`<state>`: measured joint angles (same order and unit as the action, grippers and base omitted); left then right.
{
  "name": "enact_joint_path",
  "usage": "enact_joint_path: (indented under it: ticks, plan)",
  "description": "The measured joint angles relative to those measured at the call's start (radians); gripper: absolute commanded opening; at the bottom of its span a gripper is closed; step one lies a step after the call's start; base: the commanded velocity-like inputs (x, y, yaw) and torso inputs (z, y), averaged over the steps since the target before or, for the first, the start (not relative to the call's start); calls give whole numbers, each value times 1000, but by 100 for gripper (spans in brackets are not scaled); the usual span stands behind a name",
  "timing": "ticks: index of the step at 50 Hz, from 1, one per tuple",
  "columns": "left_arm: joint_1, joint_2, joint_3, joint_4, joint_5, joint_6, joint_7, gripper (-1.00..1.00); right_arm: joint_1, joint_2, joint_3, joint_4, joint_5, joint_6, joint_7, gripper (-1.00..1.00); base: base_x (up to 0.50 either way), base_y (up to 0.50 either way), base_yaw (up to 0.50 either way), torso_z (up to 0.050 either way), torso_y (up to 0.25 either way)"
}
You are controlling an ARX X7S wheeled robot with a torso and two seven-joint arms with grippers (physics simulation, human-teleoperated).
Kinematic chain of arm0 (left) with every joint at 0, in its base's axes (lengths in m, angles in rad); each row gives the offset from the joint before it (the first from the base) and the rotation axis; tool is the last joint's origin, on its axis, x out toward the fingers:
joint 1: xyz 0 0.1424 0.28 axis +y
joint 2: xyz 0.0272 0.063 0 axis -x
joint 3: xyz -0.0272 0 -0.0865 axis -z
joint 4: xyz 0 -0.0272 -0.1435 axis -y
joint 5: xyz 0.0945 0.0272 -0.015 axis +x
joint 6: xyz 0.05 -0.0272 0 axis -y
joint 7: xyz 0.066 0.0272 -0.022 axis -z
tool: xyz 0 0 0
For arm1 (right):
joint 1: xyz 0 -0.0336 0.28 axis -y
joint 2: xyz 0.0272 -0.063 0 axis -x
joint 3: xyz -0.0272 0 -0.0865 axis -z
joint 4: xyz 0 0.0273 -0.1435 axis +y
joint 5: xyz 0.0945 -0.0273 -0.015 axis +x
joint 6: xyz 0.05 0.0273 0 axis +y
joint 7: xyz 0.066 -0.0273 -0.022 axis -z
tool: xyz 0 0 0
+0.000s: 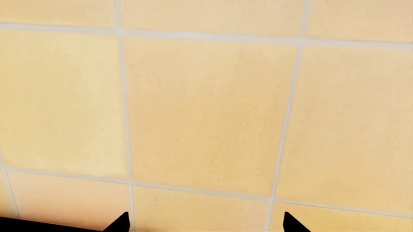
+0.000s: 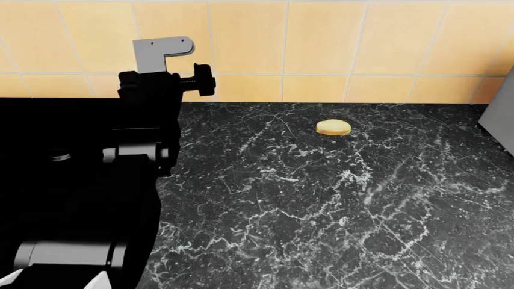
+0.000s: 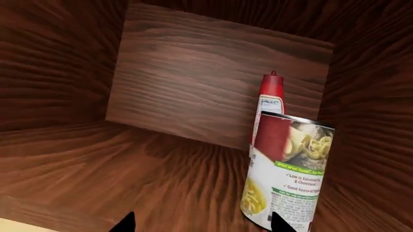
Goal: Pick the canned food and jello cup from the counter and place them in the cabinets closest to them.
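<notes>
— Brown wood on every side in the right wrist view: that is a cabinet interior (image 3: 174, 92), and the canned food (image 3: 287, 174) stands upright in it, just in front of a red-capped bottle (image 3: 271, 96).

— Is the right tool (image 3: 203, 223) clamped on it?

— No. Its two tips sit apart, and the can stands near one tip without being between them. I judge the can is already placed, well inside so a door could shut.

— And the left tool (image 1: 206, 224)?

— Tips apart, nothing between them, facing the yellow tiled wall (image 1: 206, 111).

— The jello cup?

— Not in any view. On the marble bench (image 2: 337, 205) only a yellowish lump (image 2: 333, 127) lies, toward the far side. That cup remains to be fetched, I'd say.
</notes>
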<state>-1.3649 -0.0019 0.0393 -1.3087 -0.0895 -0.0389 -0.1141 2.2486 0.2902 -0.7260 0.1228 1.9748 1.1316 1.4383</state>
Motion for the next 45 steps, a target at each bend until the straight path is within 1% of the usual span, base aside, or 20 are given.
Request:
enact_joint_path:
  ticks: [7, 16, 24, 26, 29, 38, 45]
  plan:
    - [0, 0, -4, 0, 0, 2, 2, 100, -21, 33, -15, -102, 94, -61, 63, 100, 0, 0, 0, 0, 0]
    - [-2, -1, -36, 0, 4, 14, 5, 100, -30, 118, -113, -303, 202, -242, 101, 100, 0, 0, 0, 0, 0]
    - [-29, -2, -63, 0, 8, 20, 31, 100, -37, 198, -187, -461, 237, -381, 105, 100, 0, 0, 0, 0, 0]
    - [-28, -2, -60, 27, 3, -2, 41, 100, -49, 216, -198, -494, 237, -407, 102, 100, -299, -4, 0, 0, 0]
    - [19, -5, -47, 156, -10, -105, 49, 100, -70, 241, -214, -542, 236, -441, 99, 100, -500, -6, 0, 0, 0]
    - [182, -35, -18, 732, -57, -435, 44, 100, -138, 304, -252, -655, 219, -507, 88, 100, -500, -29, 0, 0, 0]
    - [289, -66, -23, 1104, -101, -640, 28, 100, -204, 343, -273, -727, 176, -535, 65, 100, -499, -115, 0, 0, 0]
